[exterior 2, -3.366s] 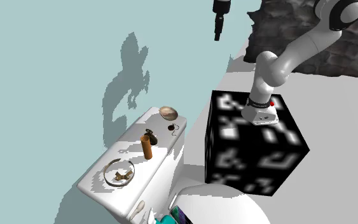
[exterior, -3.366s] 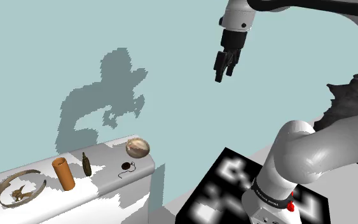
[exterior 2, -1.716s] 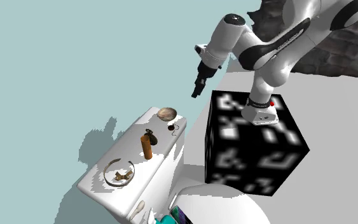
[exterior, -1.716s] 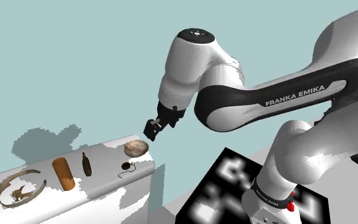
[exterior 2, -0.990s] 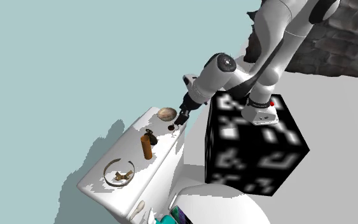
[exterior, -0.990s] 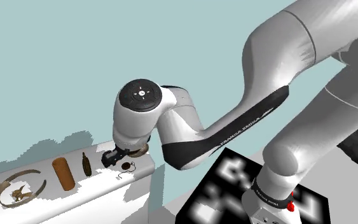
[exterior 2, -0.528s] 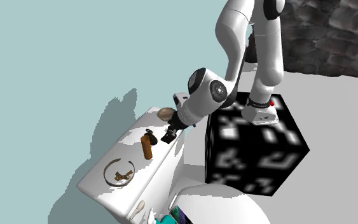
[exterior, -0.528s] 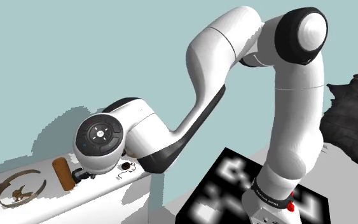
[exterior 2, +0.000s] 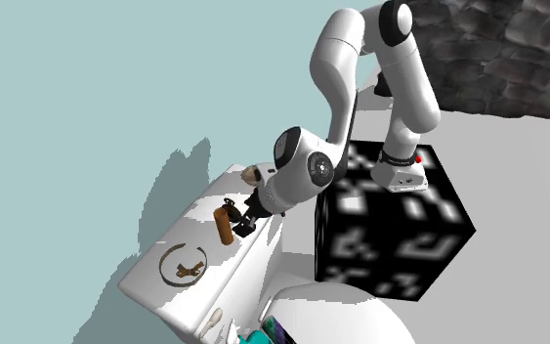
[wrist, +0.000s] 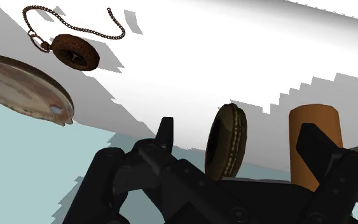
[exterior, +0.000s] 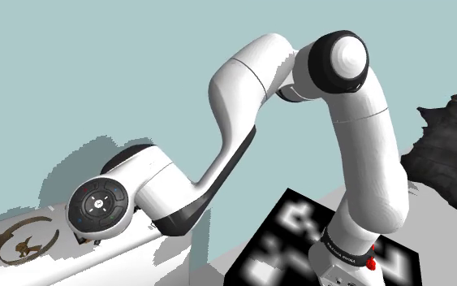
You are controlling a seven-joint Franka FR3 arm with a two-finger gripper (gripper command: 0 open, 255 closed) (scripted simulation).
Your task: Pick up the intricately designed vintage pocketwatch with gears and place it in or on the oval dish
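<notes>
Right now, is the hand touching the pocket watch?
Apart. The wrist view shows the pocket watch between the open fingers, with a gap on each side.

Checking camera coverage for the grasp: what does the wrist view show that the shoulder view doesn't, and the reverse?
Wrist view, not shoulder view: a dark brown item with its chain, the oval dish beside it, the dark olive pocketwatch between the open fingers and untouched by them, and an orange-brown cylinder.
Shoulder view, not wrist view: the arm bent low over the surface, the patterned stand, and a dark rough mass.
Both: the white surface and the teal backdrop.
</notes>
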